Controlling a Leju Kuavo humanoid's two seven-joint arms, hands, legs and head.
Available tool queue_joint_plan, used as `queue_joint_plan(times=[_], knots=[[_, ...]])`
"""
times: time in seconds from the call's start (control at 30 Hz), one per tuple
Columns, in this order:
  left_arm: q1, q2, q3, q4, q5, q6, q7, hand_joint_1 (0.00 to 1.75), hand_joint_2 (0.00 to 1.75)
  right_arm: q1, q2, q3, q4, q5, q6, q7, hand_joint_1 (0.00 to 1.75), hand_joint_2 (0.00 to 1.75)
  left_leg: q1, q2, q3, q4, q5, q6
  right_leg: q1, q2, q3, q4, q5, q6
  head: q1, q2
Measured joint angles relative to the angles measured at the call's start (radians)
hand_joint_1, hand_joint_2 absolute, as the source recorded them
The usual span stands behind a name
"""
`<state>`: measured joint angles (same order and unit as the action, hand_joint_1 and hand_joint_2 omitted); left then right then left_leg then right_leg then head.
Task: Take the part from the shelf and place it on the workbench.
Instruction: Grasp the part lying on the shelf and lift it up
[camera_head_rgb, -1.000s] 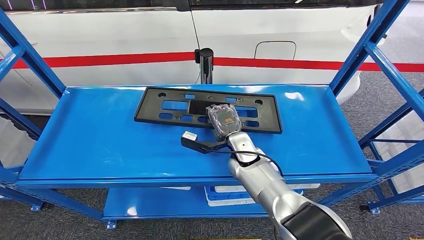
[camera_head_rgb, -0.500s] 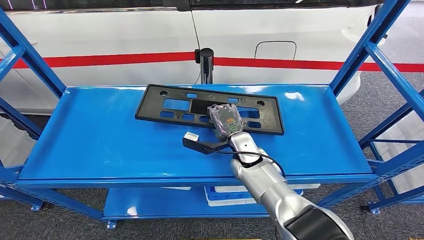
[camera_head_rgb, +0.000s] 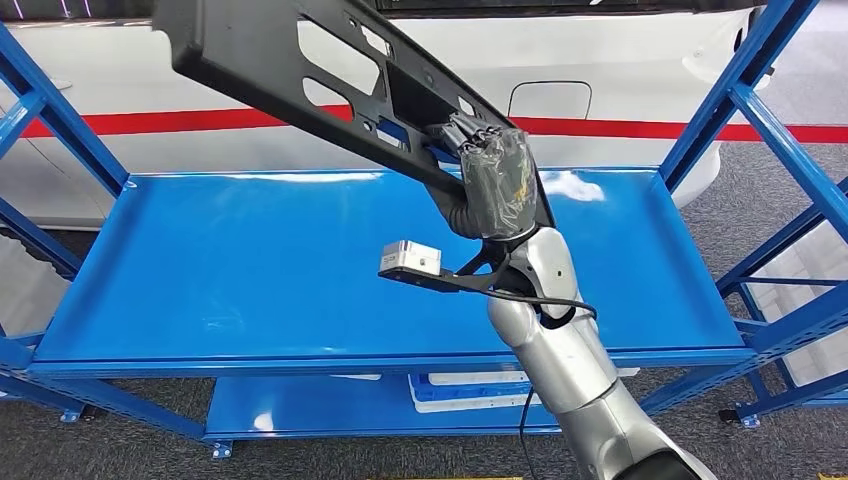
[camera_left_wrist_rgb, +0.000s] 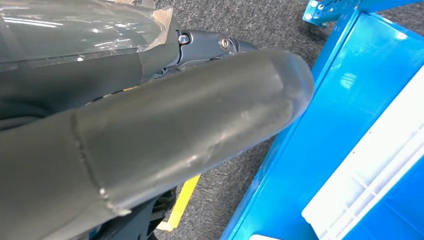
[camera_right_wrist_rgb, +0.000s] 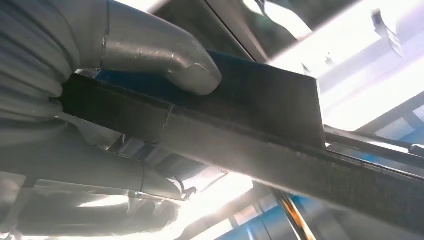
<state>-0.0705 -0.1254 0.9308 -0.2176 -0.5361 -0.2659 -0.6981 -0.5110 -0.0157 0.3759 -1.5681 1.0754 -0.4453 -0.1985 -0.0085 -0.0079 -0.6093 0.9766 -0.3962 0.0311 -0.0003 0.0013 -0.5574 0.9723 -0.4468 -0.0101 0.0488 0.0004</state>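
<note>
The part (camera_head_rgb: 300, 70) is a long black plastic plate with several cut-outs. My right hand (camera_head_rgb: 495, 180) grips it by one long edge and holds it tilted, high above the blue shelf deck (camera_head_rgb: 220, 270), its far end rising toward the upper left. In the right wrist view the grey thumb (camera_right_wrist_rgb: 165, 55) presses on the part's dark edge (camera_right_wrist_rgb: 280, 125). My left hand (camera_left_wrist_rgb: 150, 130) hangs low beside the shelf, thumb stretched out, holding nothing.
Blue shelf uprights (camera_head_rgb: 745, 90) stand at both sides of the deck. A white car stands behind a red barrier belt. A white and blue bin (camera_head_rgb: 450, 390) lies on the lower shelf. A yellow floor line (camera_left_wrist_rgb: 182, 200) runs by the shelf foot.
The part lay flat on the shelf deck with my right hand on it. Now the right arm has risen and the part is off the deck, tilted up in the hand.
</note>
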Motion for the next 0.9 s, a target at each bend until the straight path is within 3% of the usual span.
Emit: queue_joint_plan(times=[0.3,0.53,0.67,0.9], knots=[[0.0,-0.009,-0.004,-0.015,0.01,-0.006,-0.002,0.0,0.0,0.017,-0.03,0.018,-0.143,-0.01,-0.012,-0.017,1.75,1.75,0.0,0.0,0.0,0.0,0.0,0.0,0.0,0.0,0.001,0.0,0.0,0.0,0.0,0.0],[0.004,-0.033,-0.087,-0.083,0.131,-0.002,-0.003,0.0,0.0,0.002,-0.053,0.07,-0.229,0.004,-0.013,-0.036,1.75,1.75,0.0,0.0,0.0,0.0,0.0,0.0,0.0,0.0,0.001,0.0,0.0,0.0,0.0,0.0],[0.005,-0.037,-0.113,-0.081,0.192,0.045,-0.003,0.0,1.75,-0.028,-0.062,0.09,-0.242,-0.011,-0.006,-0.016,1.75,1.75,0.0,0.0,0.0,0.0,0.0,0.0,0.0,0.0,0.001,0.0,0.0,0.0,0.0,0.0],[0.005,-0.033,-0.116,-0.04,0.193,0.145,0.02,0.0,1.75,-0.039,-0.065,0.111,-0.239,-0.074,-0.024,-0.002,1.75,1.75,0.0,0.0,0.0,0.0,0.0,0.0,0.0,0.0,0.001,0.0,0.0,0.0,0.0,0.0]])
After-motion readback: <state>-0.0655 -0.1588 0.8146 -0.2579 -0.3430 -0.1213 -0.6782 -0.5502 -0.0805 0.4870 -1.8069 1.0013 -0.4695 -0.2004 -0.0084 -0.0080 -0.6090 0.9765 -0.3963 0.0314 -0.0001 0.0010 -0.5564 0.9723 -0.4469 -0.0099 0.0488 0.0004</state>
